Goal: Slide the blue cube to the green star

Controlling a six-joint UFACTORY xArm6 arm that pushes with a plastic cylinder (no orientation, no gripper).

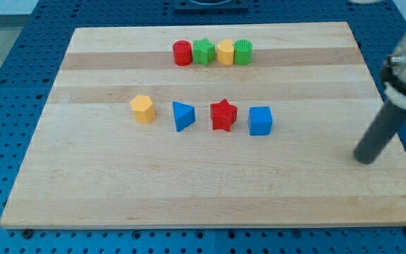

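Observation:
The blue cube [260, 121] sits right of the board's middle, at the right end of a row of blocks. The green star [203, 51] stands in a row near the view's top, between a red cylinder [182, 53] and a yellow block [225, 51]. My tip [364, 159] rests on the board near its right edge, well to the right of the blue cube and slightly lower in the view, touching no block.
A green cylinder [243, 52] ends the top row on the right. In the middle row a red star [223, 114] sits just left of the blue cube, then a blue triangle [182, 116] and a yellow hexagon [142, 109]. The wooden board [83, 190] lies on a blue perforated table.

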